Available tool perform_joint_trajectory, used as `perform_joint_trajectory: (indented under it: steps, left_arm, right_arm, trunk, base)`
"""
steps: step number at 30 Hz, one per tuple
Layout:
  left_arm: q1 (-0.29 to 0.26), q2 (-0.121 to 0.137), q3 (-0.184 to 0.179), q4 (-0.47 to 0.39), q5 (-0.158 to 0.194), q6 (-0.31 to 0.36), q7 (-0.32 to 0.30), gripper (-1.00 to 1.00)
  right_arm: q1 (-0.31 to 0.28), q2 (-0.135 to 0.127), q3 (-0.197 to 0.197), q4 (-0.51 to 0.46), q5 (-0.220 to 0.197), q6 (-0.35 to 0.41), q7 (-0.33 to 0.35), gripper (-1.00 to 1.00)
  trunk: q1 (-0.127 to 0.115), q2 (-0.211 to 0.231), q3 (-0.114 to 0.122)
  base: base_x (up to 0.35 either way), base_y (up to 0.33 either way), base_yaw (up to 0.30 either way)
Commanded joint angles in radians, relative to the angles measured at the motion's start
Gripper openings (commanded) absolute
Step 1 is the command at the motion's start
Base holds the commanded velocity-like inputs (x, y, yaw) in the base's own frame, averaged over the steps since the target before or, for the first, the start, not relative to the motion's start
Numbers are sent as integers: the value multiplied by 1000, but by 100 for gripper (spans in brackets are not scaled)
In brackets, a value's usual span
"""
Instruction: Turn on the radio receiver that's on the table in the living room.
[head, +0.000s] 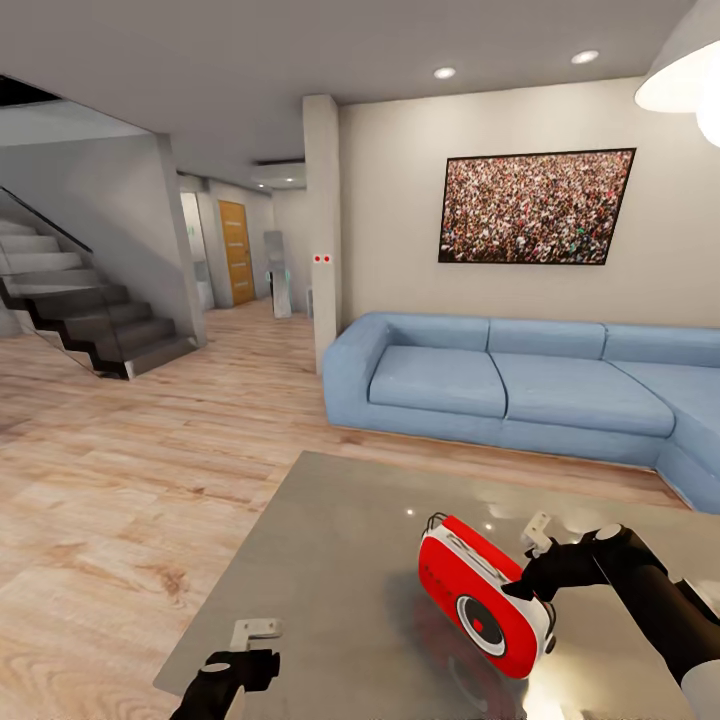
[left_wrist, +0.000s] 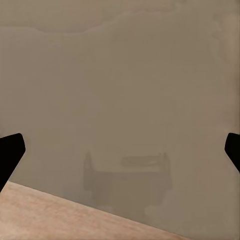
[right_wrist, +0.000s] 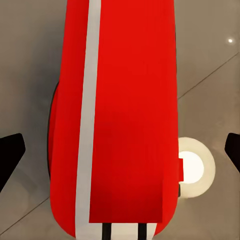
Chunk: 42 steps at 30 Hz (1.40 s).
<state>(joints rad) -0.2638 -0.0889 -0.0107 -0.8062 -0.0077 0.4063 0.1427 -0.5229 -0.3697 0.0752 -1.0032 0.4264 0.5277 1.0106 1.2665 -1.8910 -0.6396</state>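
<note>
I see the radio receiver (head: 484, 594) standing tilted on the glossy grey surface (head: 330, 560), toward its near right corner. Red rounded body, white side trim, thin handle on top; round front dial shows a red centre. My right pincer (head: 535, 570) is spread, above the radio's right end. Left pincer (head: 250, 650) is spread over the surface's near left edge.

Both arms glossy black, rounded segments. Right arm (head: 640, 585) ends in white sleeve section. Grippers: left gripper (head: 250, 648), right gripper (head: 535, 560), black bodies, pale grey finger plates.
</note>
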Motion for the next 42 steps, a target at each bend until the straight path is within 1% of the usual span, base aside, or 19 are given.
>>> perform_joint_trajectory:
  steps: [1, 9, 15, 42]
  left_arm:
    - [0, 0, 0, 0, 0, 0, 0, 100]
    - [0, 1, 0, 0, 0, 0, 0, 100]
    - [0, 1, 0, 0, -1, -1, 0, 100]
    - [0, 0, 0, 0, -1, -1, 0, 100]
  right_arm:
    - [0, 0, 0, 0, 0, 0, 0, 100]
    - [0, 0, 0, 0, 0, 0, 0, 100]
    - [0, 0, 0, 0, 0, 0, -1, 100]
    - [0, 0, 0, 0, 2, 0, 0, 100]
  trunk:
    - [0, 0, 0]
    - [0, 0, 0]
    - [23, -42, -19]
    - [23, -42, -19]
  base:
    - [0, 0, 0]
    - [0, 0, 0]
    - [0, 0, 0]
    - [0, 0, 0]
